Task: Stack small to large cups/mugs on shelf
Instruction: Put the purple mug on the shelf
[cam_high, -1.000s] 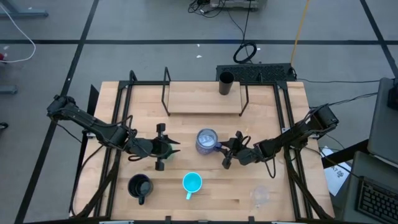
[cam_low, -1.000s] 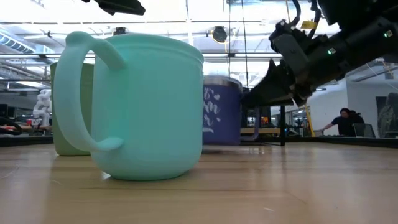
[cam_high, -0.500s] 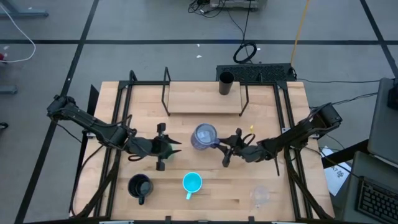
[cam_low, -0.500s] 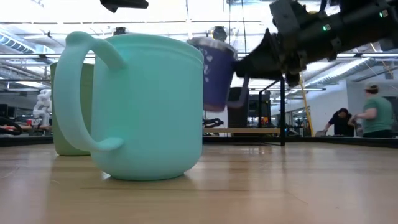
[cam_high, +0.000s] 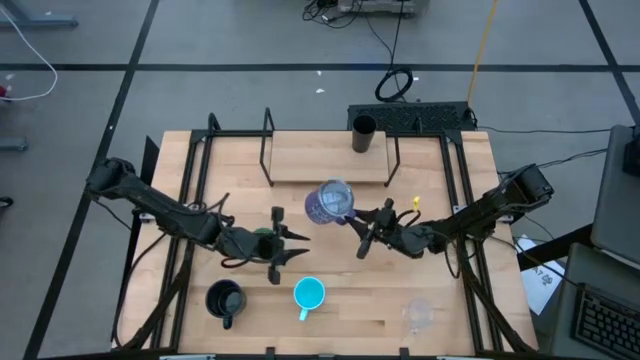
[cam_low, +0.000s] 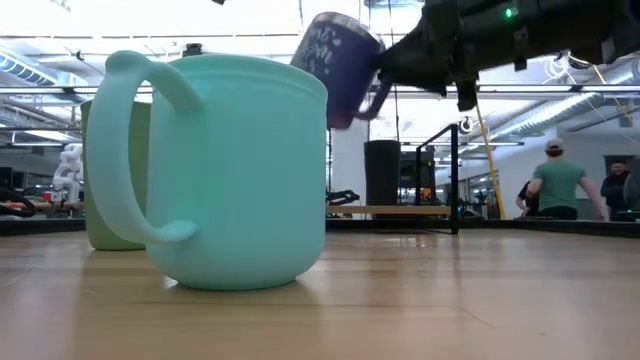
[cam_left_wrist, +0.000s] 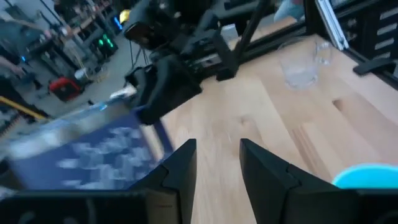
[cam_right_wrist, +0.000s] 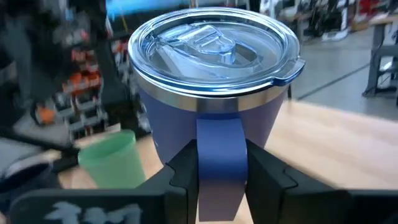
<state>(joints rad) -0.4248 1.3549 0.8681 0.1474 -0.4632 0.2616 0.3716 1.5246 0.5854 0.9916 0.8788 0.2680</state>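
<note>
Left arm (cam_high: 160, 208): dark, slim jointed segments, thin black cable looping beside it over the bench (cam_high: 330, 310).
Right arm (cam_high: 480, 215): same dark build, boxy block at its bench-edge end, small yellow tag close to the wrist.
Fingers (cam_right_wrist: 183, 168): matte black, angular and wedge-shaped.
Right wrist housing (cam_low: 500, 25): black, with a small green light.
</note>
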